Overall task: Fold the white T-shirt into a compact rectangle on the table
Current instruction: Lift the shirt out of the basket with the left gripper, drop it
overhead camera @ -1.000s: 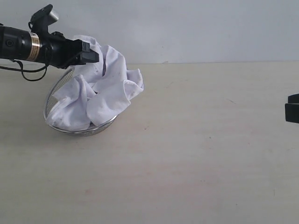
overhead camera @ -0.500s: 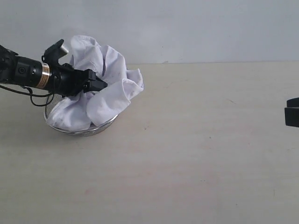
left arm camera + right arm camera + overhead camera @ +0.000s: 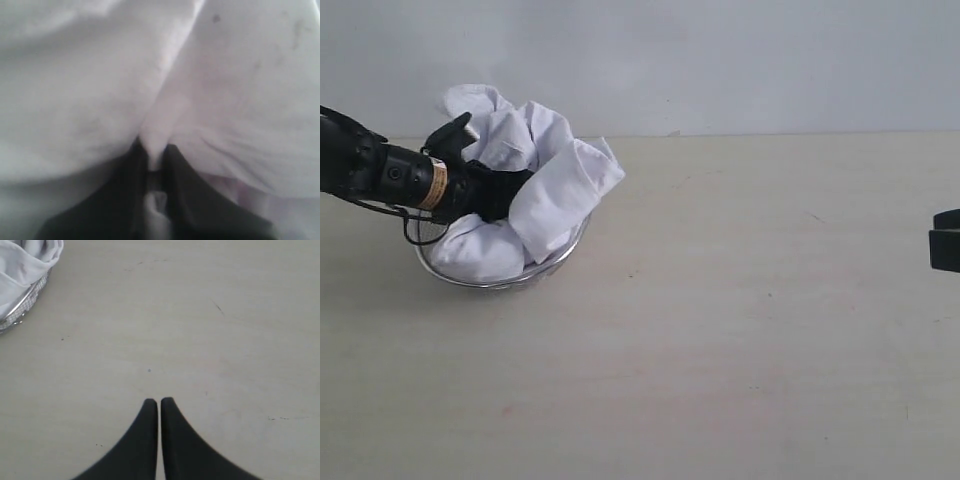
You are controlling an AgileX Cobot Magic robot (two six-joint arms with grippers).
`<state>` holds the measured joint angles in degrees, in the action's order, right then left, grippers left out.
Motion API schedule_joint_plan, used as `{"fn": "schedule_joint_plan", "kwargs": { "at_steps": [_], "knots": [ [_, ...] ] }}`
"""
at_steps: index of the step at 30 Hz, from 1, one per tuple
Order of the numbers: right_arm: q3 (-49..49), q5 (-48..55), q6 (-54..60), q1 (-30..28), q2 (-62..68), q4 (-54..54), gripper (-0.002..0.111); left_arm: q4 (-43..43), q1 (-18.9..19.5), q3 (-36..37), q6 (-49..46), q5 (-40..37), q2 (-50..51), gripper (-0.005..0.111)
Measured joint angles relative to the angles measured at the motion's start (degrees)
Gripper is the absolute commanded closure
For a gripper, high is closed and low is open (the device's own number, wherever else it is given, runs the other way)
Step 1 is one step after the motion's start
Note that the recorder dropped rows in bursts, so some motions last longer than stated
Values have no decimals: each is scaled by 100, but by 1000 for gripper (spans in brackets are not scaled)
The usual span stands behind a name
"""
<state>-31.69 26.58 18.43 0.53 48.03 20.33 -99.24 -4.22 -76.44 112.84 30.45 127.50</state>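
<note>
On the pale table [image 3: 740, 330], the white T-shirt [image 3: 555, 195] sits crumpled in a wire-mesh basket [image 3: 548, 268] at the left, bulging over its rim. The left gripper [image 3: 155, 152] pinches a fold of the shirt between closed jaws. The right gripper [image 3: 159, 402] hangs closed and empty over bare tabletop, well apart.

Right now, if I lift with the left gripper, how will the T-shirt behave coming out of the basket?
Probably floppy: the white T-shirt lies crumpled in soft folds, so it should drape and unfurl below the left gripper, which pinches only one thin fold. Likely light, though cloth may snag the mesh basket and drag or tip it.
</note>
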Motion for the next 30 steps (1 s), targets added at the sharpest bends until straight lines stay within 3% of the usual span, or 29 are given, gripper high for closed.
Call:
{"fn": "schedule_joint_plan", "kwargs": {
  "at_steps": [13,18,21,30],
  "knots": [
    [0,0,0,0,0,69,109,-50,750,10,-241,127,-172,102],
    [0,-90,0,0,0,82,109,-85,777,-91,-256,473,-270,102],
    [0,-98,87,0,0,82,109,-105,777,-412,-256,1113,-418,102],
    [0,-134,108,0,0,82,109,-132,755,-714,-244,1796,-1901,102]
  ]
}}
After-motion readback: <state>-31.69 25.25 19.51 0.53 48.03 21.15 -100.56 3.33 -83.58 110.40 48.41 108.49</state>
